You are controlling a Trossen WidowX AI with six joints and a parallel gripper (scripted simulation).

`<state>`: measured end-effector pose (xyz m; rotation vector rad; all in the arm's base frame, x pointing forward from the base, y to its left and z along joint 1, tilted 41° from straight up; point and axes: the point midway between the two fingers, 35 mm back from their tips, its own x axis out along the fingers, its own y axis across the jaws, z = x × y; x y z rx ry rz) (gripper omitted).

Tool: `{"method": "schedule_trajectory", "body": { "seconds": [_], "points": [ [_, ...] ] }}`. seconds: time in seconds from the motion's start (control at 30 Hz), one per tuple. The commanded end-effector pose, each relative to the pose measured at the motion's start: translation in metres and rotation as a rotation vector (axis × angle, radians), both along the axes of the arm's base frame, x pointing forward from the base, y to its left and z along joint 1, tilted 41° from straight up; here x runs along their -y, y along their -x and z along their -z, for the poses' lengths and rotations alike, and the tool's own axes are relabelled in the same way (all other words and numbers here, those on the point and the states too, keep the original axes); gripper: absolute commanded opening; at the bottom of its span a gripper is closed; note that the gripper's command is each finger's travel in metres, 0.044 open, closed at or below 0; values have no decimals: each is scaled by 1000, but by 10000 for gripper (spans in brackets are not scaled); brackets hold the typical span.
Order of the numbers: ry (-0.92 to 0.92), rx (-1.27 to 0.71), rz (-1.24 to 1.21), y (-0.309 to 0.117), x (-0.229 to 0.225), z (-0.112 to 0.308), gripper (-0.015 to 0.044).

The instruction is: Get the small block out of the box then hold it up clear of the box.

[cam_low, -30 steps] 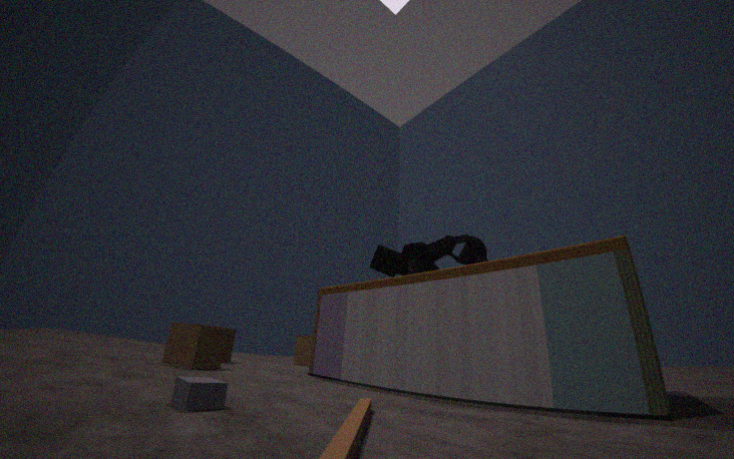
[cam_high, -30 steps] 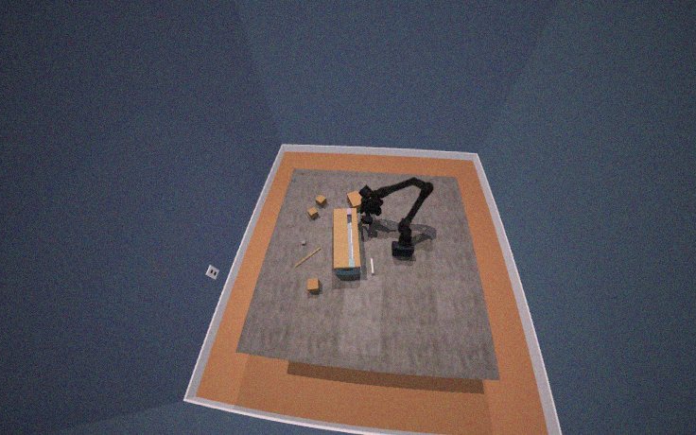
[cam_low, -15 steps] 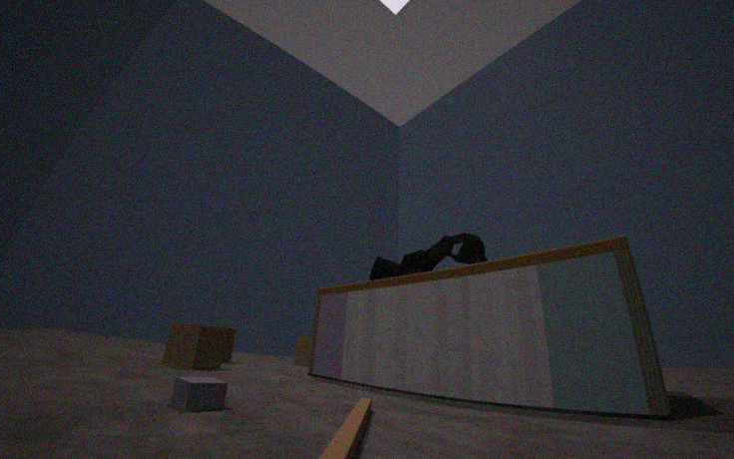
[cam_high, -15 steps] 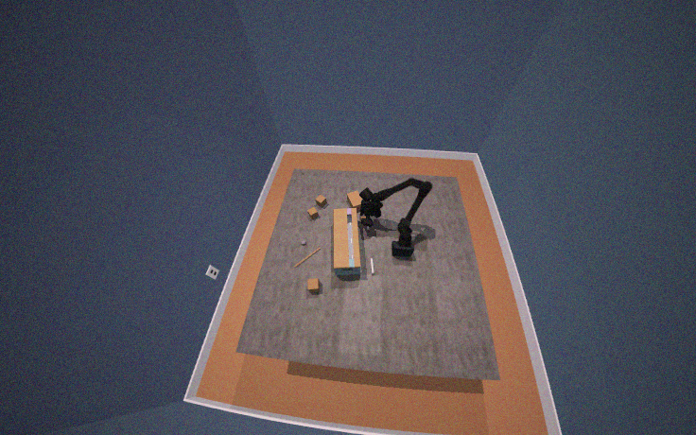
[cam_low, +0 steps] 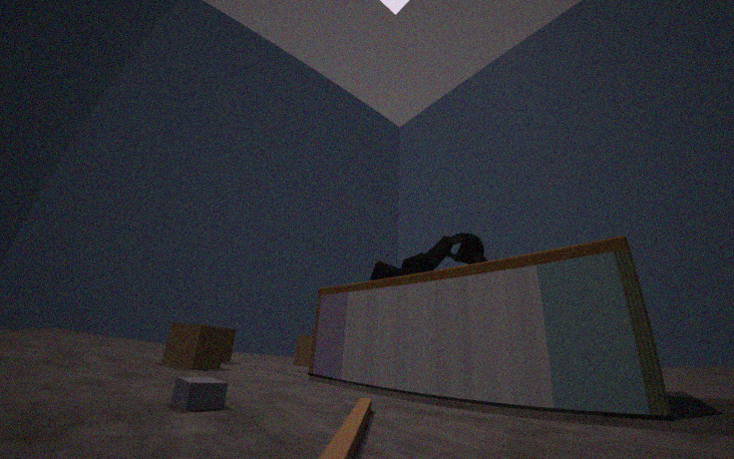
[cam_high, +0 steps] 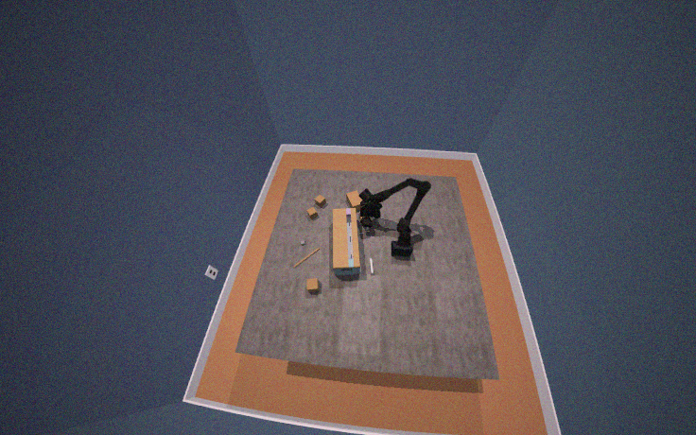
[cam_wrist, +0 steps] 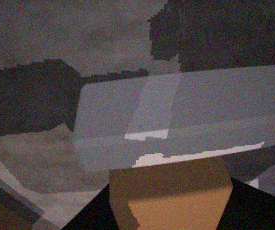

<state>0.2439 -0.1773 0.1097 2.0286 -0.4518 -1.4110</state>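
Note:
The clear-fronted box [cam_high: 339, 237] [cam_low: 444, 341] stands upright in the middle of the table, purple at its far end and teal at its near end. My gripper [cam_high: 365, 221] [cam_wrist: 163, 186] is low beside the box's front, near the purple end. It is shut on the small block [cam_wrist: 174, 215], orange-brown, which fills the space between the dark fingers in the wrist view. In the exterior view the box hides the gripper and block. Whether the block touches the table I cannot tell.
A wooden block [cam_high: 353, 198] stands close behind the gripper. A white stick [cam_high: 372, 266] lies before the box. Behind it lie an orange stick [cam_high: 306, 257] [cam_low: 348, 427], a small grey block [cam_high: 303, 243] [cam_low: 199, 394] and several wooden blocks. A pale translucent shape [cam_wrist: 209, 110] crosses the wrist view.

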Motion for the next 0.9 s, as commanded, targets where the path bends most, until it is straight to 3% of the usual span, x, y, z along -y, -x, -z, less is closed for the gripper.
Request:
{"method": "schedule_trajectory", "body": {
  "seconds": [0.0,0.07,0.57,0.87],
  "points": [
    [-1,-2,-5,-1,-1,0,48],
    [-3,-2,-4,-2,-5,-5,0],
    [-2,-4,-5,-3,-41,-46,0],
    [120,-228,-243,-1,-50,-44,0]
  ]
}}
